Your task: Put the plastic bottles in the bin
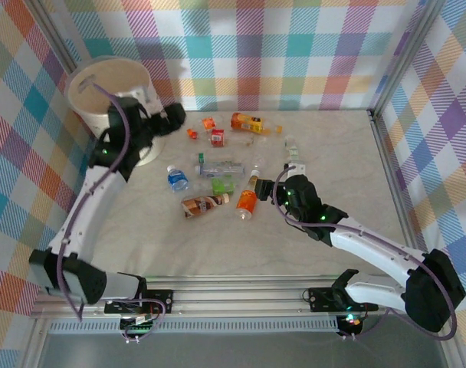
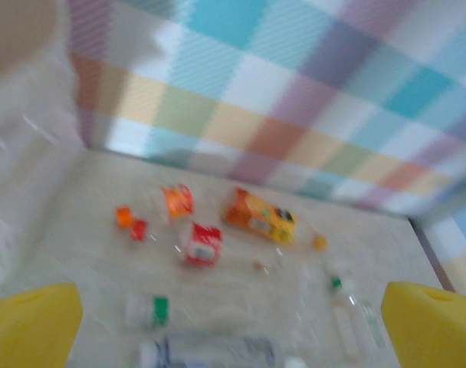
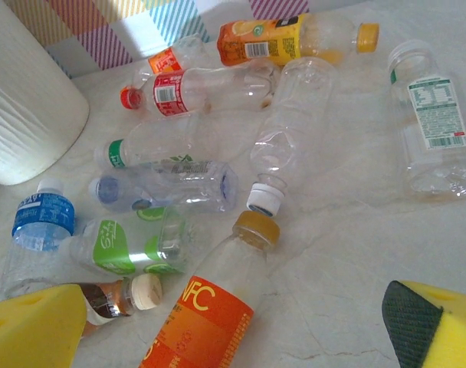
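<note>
Roughly a dozen plastic bottles [image 1: 218, 169] lie on the desk [image 1: 333, 161], outside the bin [image 1: 90, 116]. The left tool [image 1: 174, 116] and right tool [image 1: 268, 188] both gape empty, so I'd say nearly everything is left.

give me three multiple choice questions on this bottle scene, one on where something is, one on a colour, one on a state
1. Where on the table does the bin stand?
A. far left corner
B. far right corner
C. the centre

2. What colour is the label of the NFC bottle?
A. green
B. orange
C. blue

3. How is the left gripper?
A. shut on a bottle
B. shut on nothing
C. open, gripping nothing

Answers:
1 A: the top view shows the bin at the far left, by the checked wall.
2 B: the right wrist view shows white letters on an orange label.
3 C: in the left wrist view its yellow fingers stand wide apart and touch no bottle.
</note>
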